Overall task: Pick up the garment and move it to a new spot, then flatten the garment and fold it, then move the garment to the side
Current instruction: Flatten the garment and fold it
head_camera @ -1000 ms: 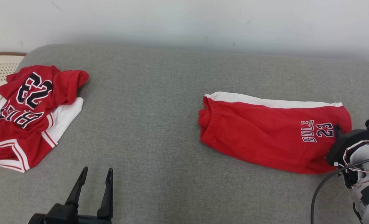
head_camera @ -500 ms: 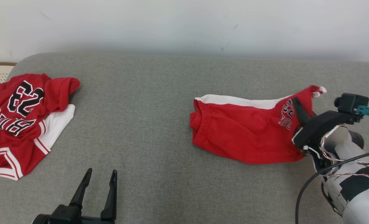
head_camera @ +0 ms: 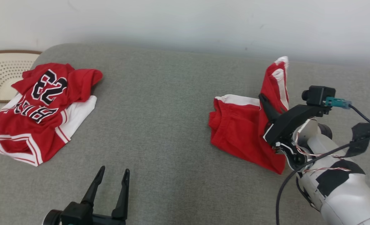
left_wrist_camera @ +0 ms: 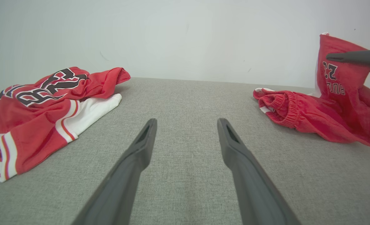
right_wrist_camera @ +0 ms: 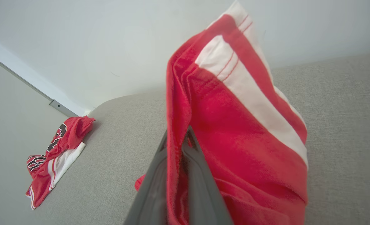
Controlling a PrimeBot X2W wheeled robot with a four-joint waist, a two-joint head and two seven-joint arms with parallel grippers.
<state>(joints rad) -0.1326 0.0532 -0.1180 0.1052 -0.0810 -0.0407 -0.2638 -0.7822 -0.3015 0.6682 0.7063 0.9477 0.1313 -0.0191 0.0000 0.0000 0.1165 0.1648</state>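
Red knit shorts (head_camera: 241, 131) with a white side stripe are my garment, toward the right end of the grey cushion (head_camera: 160, 93). The waistband end lies bunched on the cushion. The leg end stands hoisted upright, pinched in the right gripper (head_camera: 263, 98), whose fingers are clamped through the cloth a little below the hem. On the right wrist camera the hem flops over above the fingertips, so the bite looks to be on a fold rather than a clean edge.

I judge the shorts light, limp and in no way fragile. They will drape from whatever point I hold, and the woven cushion looks grippy enough to drag at any trailing part. One pinch should do for carrying. For flattening I would want two holds, at the corners of the waistband or hem, where the stitched edge is thick and less likely to slip out. The elastic waist is the bulkiest spot and will probably resist lying flat.

The left gripper (head_camera: 114, 172) hovers low over the near edge, fingers spread with nothing between them, well apart from the shorts. A red jersey (head_camera: 44, 106) lies crumpled at the far left, with a perforated basket (head_camera: 3, 68) just beside it past the cushion's end. Between jersey and shorts the cushion is bare, which I read as the natural landing spot. The right arm's black cable (head_camera: 284, 187) loops near the shorts' near corner, so I would watch it for a snag.
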